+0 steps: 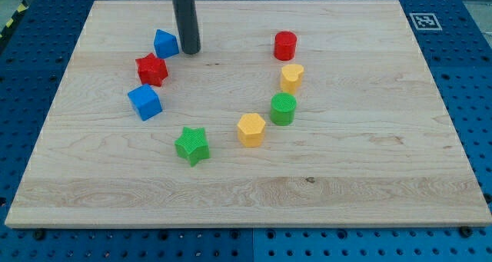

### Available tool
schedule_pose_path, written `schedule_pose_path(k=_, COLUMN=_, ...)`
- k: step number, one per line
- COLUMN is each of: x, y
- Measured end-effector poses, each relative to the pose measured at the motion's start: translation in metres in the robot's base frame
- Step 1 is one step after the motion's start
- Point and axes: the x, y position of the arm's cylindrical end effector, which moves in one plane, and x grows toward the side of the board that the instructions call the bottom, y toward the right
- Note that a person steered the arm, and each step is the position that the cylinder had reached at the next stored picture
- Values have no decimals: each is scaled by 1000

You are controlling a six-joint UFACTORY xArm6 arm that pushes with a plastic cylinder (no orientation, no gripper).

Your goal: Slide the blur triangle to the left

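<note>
The blue triangle block (165, 43) lies near the view's top left on the wooden board (361, 177). My tip (189, 51) rests on the board just to the right of the blue triangle, very close to it or touching it. A red star block (151, 69) sits just below and left of the triangle. A blue cube (144, 102) lies below the red star.
A green star (191, 145), a yellow hexagon (251, 129), a green cylinder (283, 108), a yellow heart-like block (291, 77) and a red cylinder (285, 44) form an arc on the right. A blue pegboard table (469, 77) surrounds the board.
</note>
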Motion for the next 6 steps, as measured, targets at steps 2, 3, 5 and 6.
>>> schedule_pose_path(k=2, x=0, y=-41)
schedule_pose_path(k=3, x=0, y=-43)
schedule_pose_path(k=5, x=-13, y=-42)
schedule_pose_path(k=6, x=-38, y=-38)
